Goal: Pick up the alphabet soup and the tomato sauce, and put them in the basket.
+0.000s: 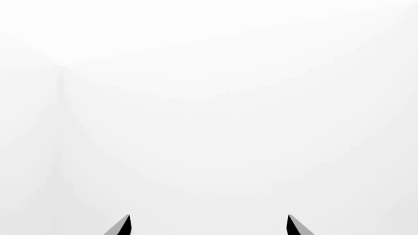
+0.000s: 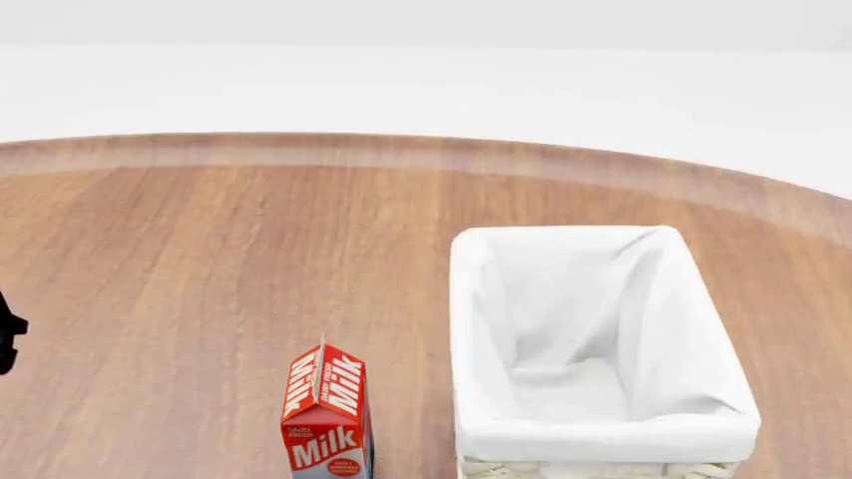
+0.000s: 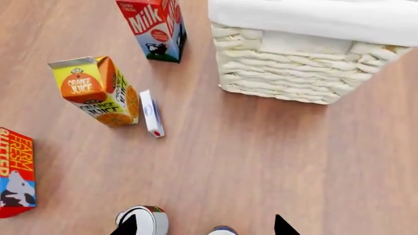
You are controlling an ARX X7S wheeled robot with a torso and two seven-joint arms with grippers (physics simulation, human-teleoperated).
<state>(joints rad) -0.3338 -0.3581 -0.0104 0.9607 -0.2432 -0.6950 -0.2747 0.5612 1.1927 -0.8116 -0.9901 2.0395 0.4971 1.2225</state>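
Observation:
In the right wrist view the tomato sauce shows its pale top and a sliver of red-and-green label, partly behind one fingertip. The blue rim of the alphabet soup peeks in at the frame edge, between the fingertips. My right gripper is open above the two cans and holds nothing. The cream wicker basket with white lining stands further off; the head view shows its cloth rim and nothing inside. My left gripper is open, facing only blank white. Neither can appears in the head view.
A milk carton stands beside the basket. An orange juice carton, a small white box and a red butter box sit on the wooden table. A dark arm part shows at the head view's left edge.

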